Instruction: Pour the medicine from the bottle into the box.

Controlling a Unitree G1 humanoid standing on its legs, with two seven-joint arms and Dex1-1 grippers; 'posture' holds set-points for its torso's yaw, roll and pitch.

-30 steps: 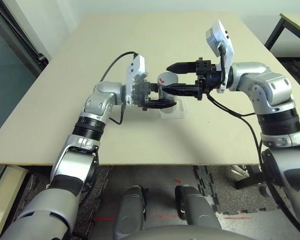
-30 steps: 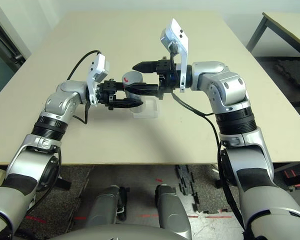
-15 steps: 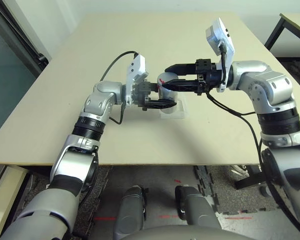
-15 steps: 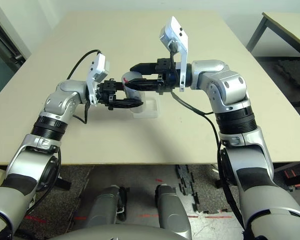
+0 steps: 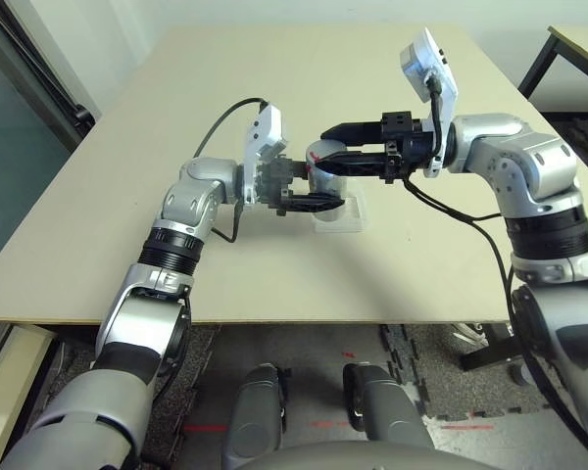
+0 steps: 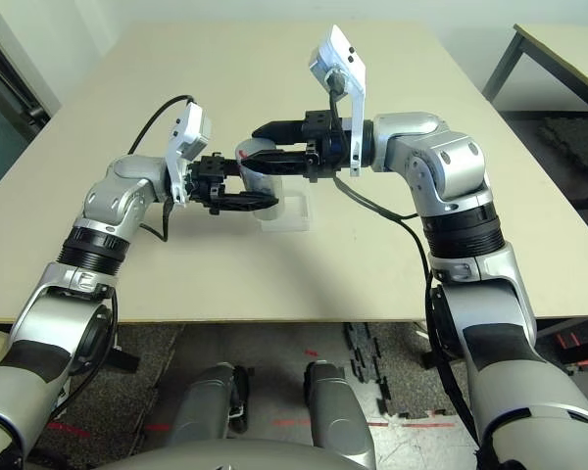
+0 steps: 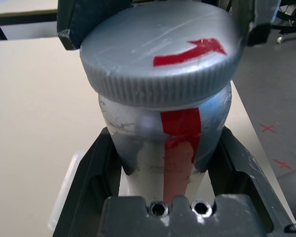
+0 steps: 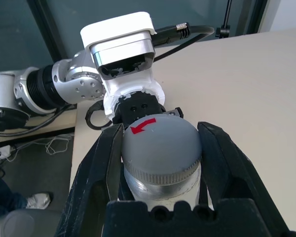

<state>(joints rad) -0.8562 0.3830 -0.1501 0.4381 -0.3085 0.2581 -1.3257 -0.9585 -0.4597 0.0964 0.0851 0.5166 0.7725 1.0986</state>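
The silver cylindrical bottle with a red stripe (image 7: 180, 158) stands upright in the nearer half of the pale beige surface (image 5: 127, 264), well in from its near edge. The left black gripper (image 6: 260, 185) clasps its body between its fingers; the right black gripper (image 8: 160, 148) has its fingers closed on the grey round cap with a red arrow (image 8: 160, 140). The cap sits on the bottle, so the medicine cannot be poured and cannot be seen. The shallow clear plastic box (image 5: 346, 223) lies close by the bottle's base.

Likely faults: if the left fingers grip too lightly, the bottle may rotate with the cap and never open. If the right fingers slip on the ridged rim, the cap may remain seated. A sideways pull during removal could tilt the bottle and spill the contents outside the box.

Obstructions: the right gripper reaches above the box and needs to withdraw before pouring. The two hands work close together, so a collision is possible. The black cable (image 5: 451, 212) loops below the right forearm and could snag.
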